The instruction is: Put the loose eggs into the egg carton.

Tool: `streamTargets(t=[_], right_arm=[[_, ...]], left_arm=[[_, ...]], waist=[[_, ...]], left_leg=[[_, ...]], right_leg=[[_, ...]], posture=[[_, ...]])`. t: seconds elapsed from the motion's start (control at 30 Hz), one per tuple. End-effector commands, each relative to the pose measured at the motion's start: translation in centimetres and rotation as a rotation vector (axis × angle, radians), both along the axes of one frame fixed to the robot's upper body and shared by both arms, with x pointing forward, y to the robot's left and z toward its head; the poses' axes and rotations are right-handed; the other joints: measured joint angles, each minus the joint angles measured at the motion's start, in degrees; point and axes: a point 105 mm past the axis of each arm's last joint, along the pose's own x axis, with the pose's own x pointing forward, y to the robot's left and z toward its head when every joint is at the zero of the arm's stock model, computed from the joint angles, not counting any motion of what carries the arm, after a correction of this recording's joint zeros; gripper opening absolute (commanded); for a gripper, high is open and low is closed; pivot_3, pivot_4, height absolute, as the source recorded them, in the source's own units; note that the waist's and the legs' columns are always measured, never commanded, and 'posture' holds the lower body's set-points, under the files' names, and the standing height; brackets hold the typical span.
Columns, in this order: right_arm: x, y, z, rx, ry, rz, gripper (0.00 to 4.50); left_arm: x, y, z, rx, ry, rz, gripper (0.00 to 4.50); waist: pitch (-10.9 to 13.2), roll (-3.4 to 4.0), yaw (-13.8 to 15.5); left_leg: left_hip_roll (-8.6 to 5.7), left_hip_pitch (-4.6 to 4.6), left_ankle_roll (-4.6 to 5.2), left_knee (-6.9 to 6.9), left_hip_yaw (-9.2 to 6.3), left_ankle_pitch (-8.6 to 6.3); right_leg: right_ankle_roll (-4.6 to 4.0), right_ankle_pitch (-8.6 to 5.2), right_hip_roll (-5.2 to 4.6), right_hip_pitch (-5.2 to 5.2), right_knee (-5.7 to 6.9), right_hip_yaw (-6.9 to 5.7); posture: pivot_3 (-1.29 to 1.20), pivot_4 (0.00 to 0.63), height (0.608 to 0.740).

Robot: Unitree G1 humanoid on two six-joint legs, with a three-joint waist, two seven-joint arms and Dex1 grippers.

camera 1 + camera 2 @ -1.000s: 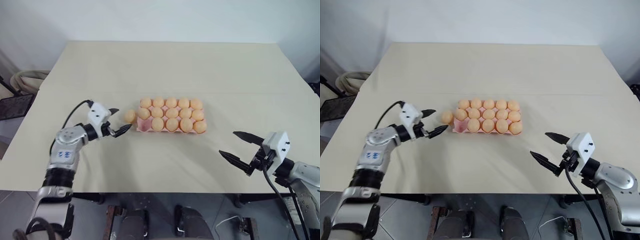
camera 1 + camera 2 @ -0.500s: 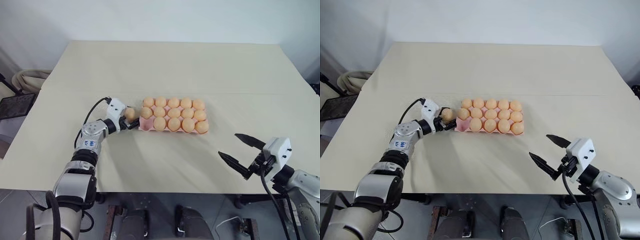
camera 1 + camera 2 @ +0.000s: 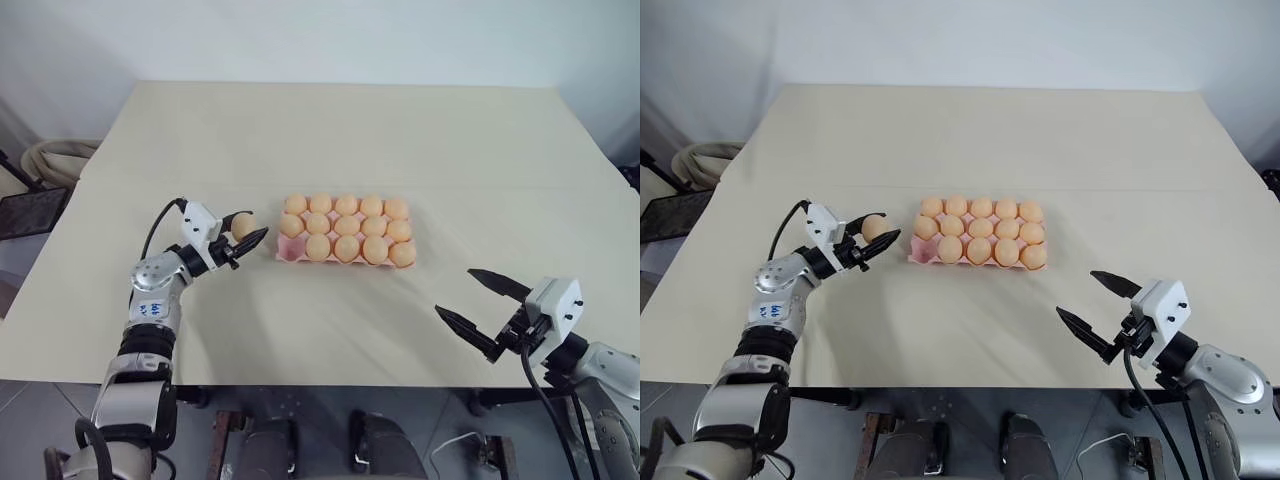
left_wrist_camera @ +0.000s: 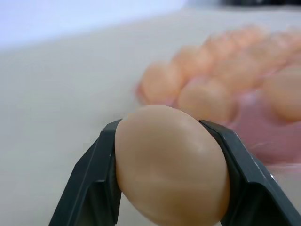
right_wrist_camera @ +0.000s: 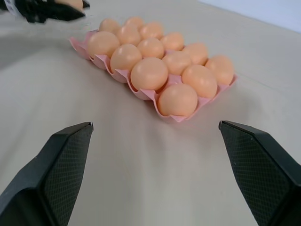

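egg [image 4: 171, 165] inside left claw [image 3: 245, 232]

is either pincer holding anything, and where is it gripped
The left pincer holds one loose egg, its fingers against opposite sides. The right pincer is open and empty.

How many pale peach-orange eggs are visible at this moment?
15: fourteen sit in the pink moulded egg carton, leaving its near-left cup empty; one egg is clamped in the left gripper.

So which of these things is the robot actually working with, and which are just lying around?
Working with:
- egg in the left pincer
- pink egg carton, one corner cup empty
- eggs already in it
- right pincer, open, waiting

Lying about:
- pale coil beside the table
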Motion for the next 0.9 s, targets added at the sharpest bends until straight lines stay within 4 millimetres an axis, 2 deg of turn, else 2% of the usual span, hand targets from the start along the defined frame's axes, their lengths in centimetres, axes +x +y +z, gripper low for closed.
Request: streamTargets(t=[0.03,0.23,0.47,0.5,0.57,0.7,0.8,0.9], right_arm=[[0.2,0.2,0.5,0.001,-0.031,0.014,4.50],[0.6,0.5,0.7,0.005,-0.041,0.023,4.50],[0.7,0.8,0.8,0.011,-0.048,0.022,4.50],[0.7,0.9,0.8,0.012,-0.051,0.023,4.50],[0.7,0.9,0.9,0.011,-0.054,0.024,4.50],[0.7,0.8,1.0,0.002,-0.056,0.026,4.50],[0.7,0.7,0.9,-0.018,-0.047,0.041,4.50],[0.7,0.1,1.0,-0.038,-0.043,0.050,4.50]], left_arm=[[-0.7,-2.1,0.8,0.003,0.000,-0.084,2.05],[-0.3,-4.5,-0.3,0.028,0.044,-0.118,2.05],[0.6,-5.2,-0.1,0.012,0.039,-0.087,4.27],[0.6,-4.8,0.0,0.018,0.026,-0.076,4.48],[0.4,-4.0,0.2,0.029,0.012,-0.059,4.48],[-1.1,-1.4,0.9,0.049,-0.021,-0.053,4.48],[-3.2,0.9,1.1,0.109,-0.037,-0.052,4.48],[-5.3,4.2,0.0,0.186,0.020,-0.005,4.48]], waist=[[0.0,0.00,0.0],[0.0,0.00,-0.2],[0.0,0.00,-0.2],[0.0,0.00,-0.2],[0.0,0.00,-0.2],[0.0,0.00,-0.8],[0.0,0.00,-1.2],[0.0,0.00,-1.6]], left_leg=[[-0.01,0.00,0.02,0.04,0.00,0.00],[-0.02,0.01,0.12,0.13,0.03,0.03],[0.00,0.00,0.34,0.10,0.06,0.17],[0.00,0.00,0.34,0.10,0.07,0.17],[0.00,0.00,0.34,0.09,0.07,0.17],[0.02,0.03,0.31,0.01,0.08,0.17],[0.03,0.03,0.29,-0.04,0.06,0.16],[0.03,0.02,0.13,-0.06,0.04,0.06]], right_leg=[[0.00,0.00,-0.02,0.04,-0.01,0.00],[-0.02,0.07,0.00,0.07,0.00,0.02],[-0.02,0.07,0.07,0.02,0.04,-0.01],[-0.02,0.07,0.06,0.02,0.03,0.00],[-0.02,0.07,0.06,0.02,0.03,0.01],[-0.04,0.06,0.07,-0.02,0.04,0.03],[-0.05,0.05,0.05,-0.04,0.02,0.03],[-0.07,0.04,0.01,-0.03,-0.06,0.05]], posture=[[0.00,0.150,0.740],[0.00,0.150,0.740],[0.00,0.150,0.740],[0.00,0.150,0.740],[0.00,0.150,0.740],[0.00,0.150,0.740],[0.00,0.150,0.740],[0.00,0.150,0.740]])
